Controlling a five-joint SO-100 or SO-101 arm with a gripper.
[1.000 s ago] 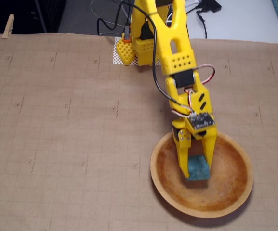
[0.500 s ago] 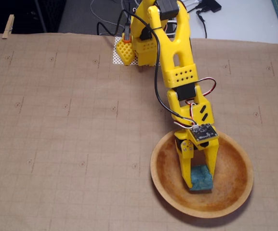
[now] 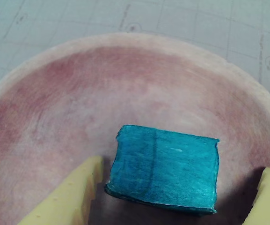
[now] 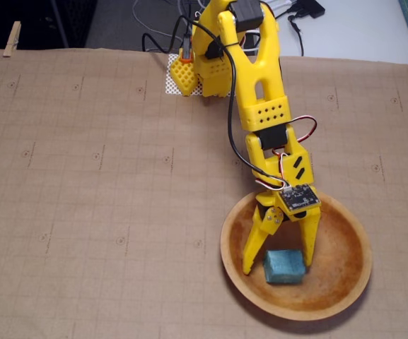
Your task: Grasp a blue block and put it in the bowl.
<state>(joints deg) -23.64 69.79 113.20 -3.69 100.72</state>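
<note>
The blue block lies inside the wooden bowl, resting on its floor. In the wrist view the blue block sits between my two yellow fingers, with a visible gap on each side. My gripper is open and hangs down into the bowl over the block, touching nothing that I can see. The fingertips straddle the block's near end in the fixed view.
The bowl sits on a brown gridded mat that covers the table. The arm's yellow base stands at the far edge with cables behind it. Wooden clothespins clip the mat's corners.
</note>
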